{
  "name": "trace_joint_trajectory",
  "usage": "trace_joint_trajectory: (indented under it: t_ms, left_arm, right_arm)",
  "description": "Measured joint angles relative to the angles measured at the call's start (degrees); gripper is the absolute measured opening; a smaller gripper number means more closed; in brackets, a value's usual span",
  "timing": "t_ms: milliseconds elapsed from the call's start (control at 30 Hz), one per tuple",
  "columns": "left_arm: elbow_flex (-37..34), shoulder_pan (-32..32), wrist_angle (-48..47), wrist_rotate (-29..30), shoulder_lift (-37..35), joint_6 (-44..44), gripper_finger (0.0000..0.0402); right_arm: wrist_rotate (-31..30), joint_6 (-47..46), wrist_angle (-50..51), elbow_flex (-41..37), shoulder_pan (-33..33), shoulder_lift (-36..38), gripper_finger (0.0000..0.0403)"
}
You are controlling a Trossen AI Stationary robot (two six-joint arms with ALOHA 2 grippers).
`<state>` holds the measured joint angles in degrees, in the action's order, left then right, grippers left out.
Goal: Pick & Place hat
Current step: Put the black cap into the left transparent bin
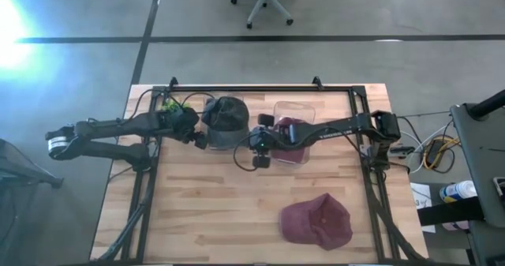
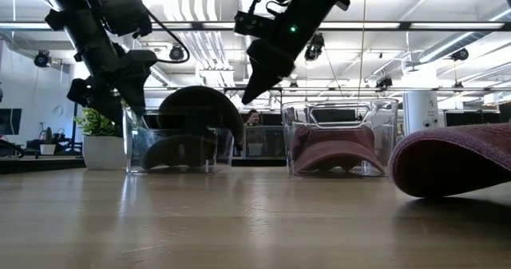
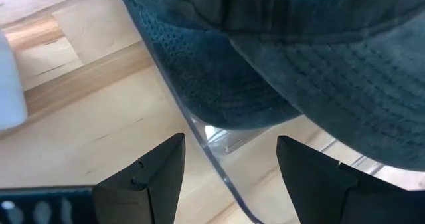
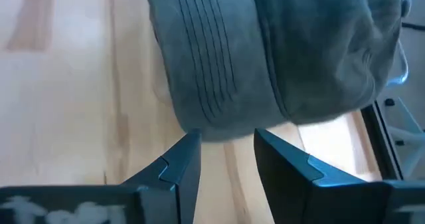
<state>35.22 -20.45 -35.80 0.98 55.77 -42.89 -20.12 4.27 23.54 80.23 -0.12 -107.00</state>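
Note:
A dark grey-green hat (image 1: 226,116) sits heaped on the left clear bin (image 2: 136,153), its crown (image 2: 200,109) above the rim and its brim (image 4: 212,84) hanging over the bin's right side. It seems to lie on another dark hat (image 2: 176,153) inside. My left gripper (image 3: 229,174) is open at the bin's left side (image 1: 196,138), its fingers standing either side of the clear wall (image 3: 212,157). My right gripper (image 4: 226,161) is open just right of the hat (image 1: 246,144), fingertips at the brim's edge, pointing down-left (image 2: 249,93).
A second clear bin (image 1: 293,108) to the right holds a maroon hat (image 2: 331,153). Another maroon hat (image 1: 317,221) lies on the bare wood near the table's near right corner. A potted plant (image 2: 100,137) stands to the left of the left bin. A black frame (image 1: 260,88) edges the table.

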Motion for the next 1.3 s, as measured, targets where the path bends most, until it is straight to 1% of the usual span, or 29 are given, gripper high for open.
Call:
trace_joint_trajectory:
  t_ms: [200, 367, 433, 500, 567, 667, 767, 867, 1000, 1133, 1233, 1300]
  left_arm:
    - [-0.16, 0.04, 3.54, -0.9, 0.24, -0.7, 0.0232]
    - [-1.96, 0.1, 12.71, -5.39, 2.34, -2.66, 0.0232]
    - [-2.65, 0.47, 14.88, -7.0, 3.76, -3.63, 0.0232]
    - [-2.73, 0.9, 15.16, -7.51, 4.88, -3.76, 0.0232]
    - [-2.53, 1.17, 14.81, -7.52, 5.61, -3.91, 0.0232]
    - [-2.47, 1.17, 14.27, -7.49, 5.64, -3.91, 0.0232]
    - [-2.49, 1.18, 13.79, -6.88, 5.17, -3.87, 0.0232]
    - [-2.51, 1.18, 13.78, -6.66, 5.16, -3.81, 0.0232]
    - [-2.51, 1.18, 13.83, -6.61, 5.31, -3.82, 0.0232]
    - [-2.51, 1.18, 13.85, -6.63, 5.31, -3.82, 0.0232]
    - [-2.58, 1.2, 14.42, -6.63, 5.38, -3.82, 0.0232]
    - [-2.58, 1.2, 14.77, -6.66, 5.4, -3.87, 0.0232]
  right_arm:
    - [0.44, 0.75, -3.56, -0.74, 1.73, 0.0, 0.0137]
    - [0.16, 0.66, -6.49, -2.08, 1.73, 0.0, 0.0137]
    - [-2.56, 0.79, -6.51, -2.72, 1.72, 0.0, 0.0137]
    - [-6.68, 1.44, -6.19, -3.3, 1.77, 0.0, 0.0137]
    - [-8.76, 2.97, -4.03, -3.48, 1.77, 0.0, 0.0137]
    - [-8.79, 4.74, 0.63, -3.53, 1.72, 0.11, 0.0137]
    - [-8.57, 3.57, 2.99, -4.14, 1.75, 0.13, 0.0137]
    - [-8.45, 3.47, 0.8, -5.01, 1.72, 0.13, 0.0137]
    - [-8.35, 4.73, -5.93, -5.29, 1.12, 0.19, 0.0137]
    - [-8.33, 6.45, -7.07, -5.22, 0.08, 0.15, 0.0136]
    - [-8.33, 6.41, -6.53, -5.22, -0.53, 0.11, 0.0125]
    - [-8.34, 6.84, -6.45, -5.09, -0.62, 0.05, 0.0106]
